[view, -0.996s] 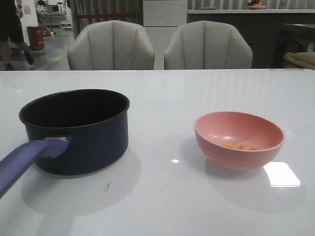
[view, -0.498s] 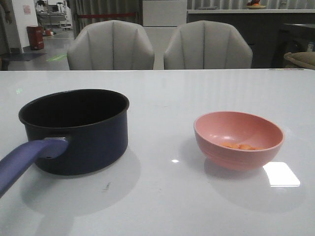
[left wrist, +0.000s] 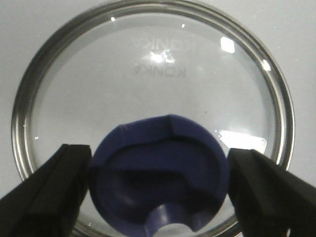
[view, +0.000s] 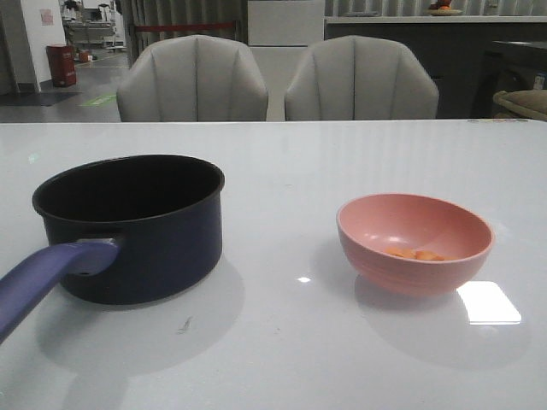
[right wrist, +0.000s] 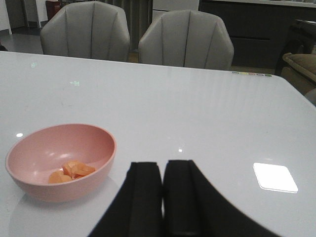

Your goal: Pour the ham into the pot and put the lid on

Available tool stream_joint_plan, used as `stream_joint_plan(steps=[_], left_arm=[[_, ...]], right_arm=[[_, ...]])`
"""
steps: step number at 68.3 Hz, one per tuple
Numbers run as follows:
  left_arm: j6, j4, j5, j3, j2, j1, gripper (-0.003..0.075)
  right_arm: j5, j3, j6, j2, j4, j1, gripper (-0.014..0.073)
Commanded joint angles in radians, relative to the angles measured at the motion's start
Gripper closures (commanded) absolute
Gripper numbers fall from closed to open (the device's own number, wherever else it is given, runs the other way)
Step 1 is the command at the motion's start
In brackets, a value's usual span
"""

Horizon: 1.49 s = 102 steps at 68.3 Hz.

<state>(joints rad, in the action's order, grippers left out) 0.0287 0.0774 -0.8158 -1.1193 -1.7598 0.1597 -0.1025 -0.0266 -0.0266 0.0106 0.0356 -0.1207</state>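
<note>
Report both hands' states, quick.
Left hand: open, fingers either side of the lid knob, not gripping.
Right hand: closed, empty, near the pink bowl.

left end effector (left wrist: 158,192) agape, right (right wrist: 163,197) closed

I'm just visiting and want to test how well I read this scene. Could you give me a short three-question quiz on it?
1. True or false: the ham is already in the pot.
2. The left gripper has its fingers on either side of which part of the lid? A) silver rim B) blue knob C) glass centre
3. Fill in: the right gripper has its fingers pressed ____.

Key:
1. False: it lies in the pink bowl.
2. B: open, on either side of the blue knob.
3. Together, holding nothing.
</note>
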Motion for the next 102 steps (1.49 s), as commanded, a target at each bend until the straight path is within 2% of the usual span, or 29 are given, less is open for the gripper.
stream_joint_plan(steps=[1, 15, 31, 41, 56, 72, 79, 102], left_arm=[[0.001, 0.011, -0.02, -0.061, 0.038, -0.015, 0.0114], [0.001, -0.005, -0.125, -0.185, 0.079, -0.052, 0.0114], [0.003, 0.004, -0.088, -0.19, 0.255, -0.088, 0.0115], [0.003, 0.004, -0.029, -0.154, 0.414, -0.154, 0.0115], [0.003, 0.004, 0.07, -0.008, 0.645, -0.251, 0.0115], [0.003, 0.004, 0.239, 0.19, 0.924, -0.342, 0.0115], [0.003, 0.061, 0.306, 0.295, 1.073, -0.382, 0.0115], [0.003, 0.075, 0.355, 0.585, 1.479, -0.434, 0.0115]], right_arm=[[0.077, 0.005, -0.006, 0.02, -0.007, 0.006, 0.0424], [0.077, 0.005, -0.006, 0.02, -0.007, 0.006, 0.0424], [0.077, 0.005, -0.006, 0.02, -0.007, 0.006, 0.0424], [0.077, 0.005, -0.006, 0.02, -0.007, 0.006, 0.0424], [0.077, 0.005, -0.006, 0.019, -0.007, 0.006, 0.0424], [0.077, 0.005, -0.006, 0.019, -0.007, 0.006, 0.0424], [0.077, 0.005, -0.006, 0.019, -0.007, 0.006, 0.0424], [0.077, 0.005, -0.006, 0.019, -0.007, 0.006, 0.0424]])
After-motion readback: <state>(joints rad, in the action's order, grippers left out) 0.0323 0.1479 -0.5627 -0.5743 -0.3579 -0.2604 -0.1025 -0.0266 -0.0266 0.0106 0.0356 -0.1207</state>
